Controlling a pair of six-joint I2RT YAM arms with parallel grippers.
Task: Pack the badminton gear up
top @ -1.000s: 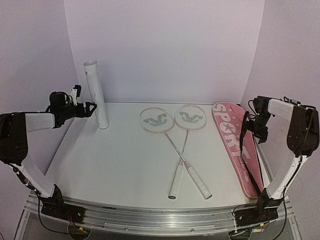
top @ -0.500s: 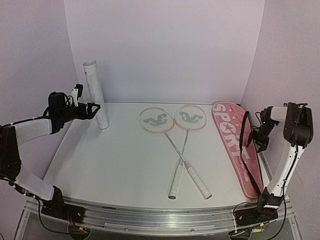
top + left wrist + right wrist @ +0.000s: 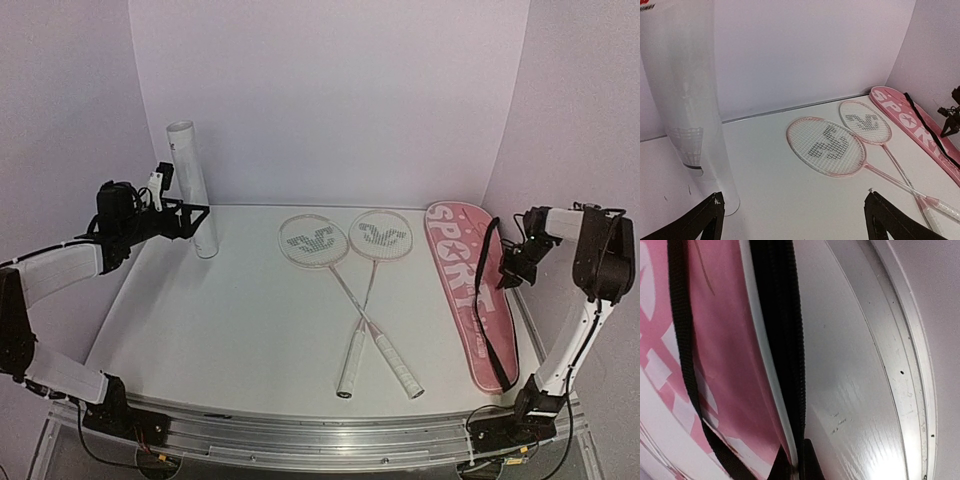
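Top view: nothing looks packed yet. Two rackets (image 3: 313, 241) lie crossed, between the hands and well apart from both. The left gripper (image 3: 198, 222) gapes beside one white tube (image 3: 188, 170). The right gripper (image 3: 507, 274) is at the edge of the one pink racket bag (image 3: 455, 270).

Left wrist: both rackets lie ahead-right of the spread fingers (image 3: 710, 220). No loose shuttlecock shows; the tube seems to hold shuttlecocks.

Right wrist: the fingertips pinch the bag's black zipper (image 3: 785, 340), which looks unopened, so the whole packing is probably left.

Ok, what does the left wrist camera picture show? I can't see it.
Two rackets lie crossed on a white table, heads toward the back wall. A tall white tube stands close on the left, and a pink bag lies at the right edge. The left arm's open jaws frame the bottom corners.
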